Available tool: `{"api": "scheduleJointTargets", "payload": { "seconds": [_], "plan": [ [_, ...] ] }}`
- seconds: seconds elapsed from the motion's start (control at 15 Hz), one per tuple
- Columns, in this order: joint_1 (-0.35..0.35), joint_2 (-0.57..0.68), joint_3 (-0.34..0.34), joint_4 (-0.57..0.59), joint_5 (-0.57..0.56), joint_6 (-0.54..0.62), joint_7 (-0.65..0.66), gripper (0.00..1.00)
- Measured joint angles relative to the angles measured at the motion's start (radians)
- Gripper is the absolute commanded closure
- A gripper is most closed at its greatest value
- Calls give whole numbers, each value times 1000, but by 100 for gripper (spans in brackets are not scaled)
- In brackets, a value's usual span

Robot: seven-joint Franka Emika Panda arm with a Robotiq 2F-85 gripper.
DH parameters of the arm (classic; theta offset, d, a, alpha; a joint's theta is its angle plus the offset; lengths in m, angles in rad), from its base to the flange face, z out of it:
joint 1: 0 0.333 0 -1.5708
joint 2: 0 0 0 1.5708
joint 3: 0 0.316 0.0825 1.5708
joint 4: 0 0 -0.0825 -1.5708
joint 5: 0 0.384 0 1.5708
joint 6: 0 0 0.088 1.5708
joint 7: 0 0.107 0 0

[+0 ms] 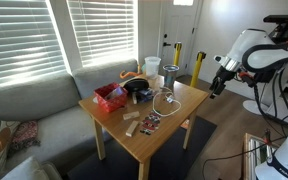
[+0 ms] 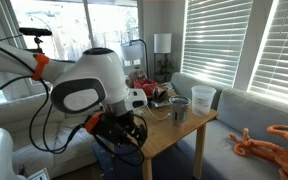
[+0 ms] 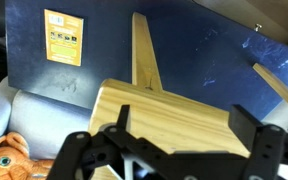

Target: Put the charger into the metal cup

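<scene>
Gripper (image 3: pixel 174 165): spread wide in wrist view, nothing between the fingers (image 3: pixel 84 150), nothing held. Hangs off the side of the table (image 1: pixel 192 100) in both exterior views, beside the edge rather than over the top.

Wrist view: looks down on a pale wood table corner and two legs (image 3: pixel 144 50). Dark blue mat (image 3: pixel 214 60) underneath, with a yellow label (image 3: pixel 64 37). Grey couch (image 3: pixel 39 110) at lower left, with an orange plush toy (image 3: pixel 4 160).

Charger (image 1: pixel 165 100): lies loosely looped on the tabletop, toward the gripper's side, well apart from the gripper.

Metal cup (image 2: pixel 179 109): stands upright on the table, just beside the taller white container (image 2: pixel 204 97). Contents too small to tell.

Also on the table: red basket (image 1: pixel 109 96) and bulky black object (image 1: pixel 139 88), on the far side of the charger from the gripper.
</scene>
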Motion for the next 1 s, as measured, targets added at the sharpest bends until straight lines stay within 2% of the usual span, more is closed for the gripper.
{"api": "scheduleJointTargets", "payload": {
  "seconds": [0.4, 0.73, 1.0],
  "plan": [
    [49, 87, 161, 214, 187, -176, 350, 0],
    [50, 238, 283, 367, 250, -191, 679, 0],
    [45, 260, 293, 375, 249, -190, 688, 0]
  ]
}}
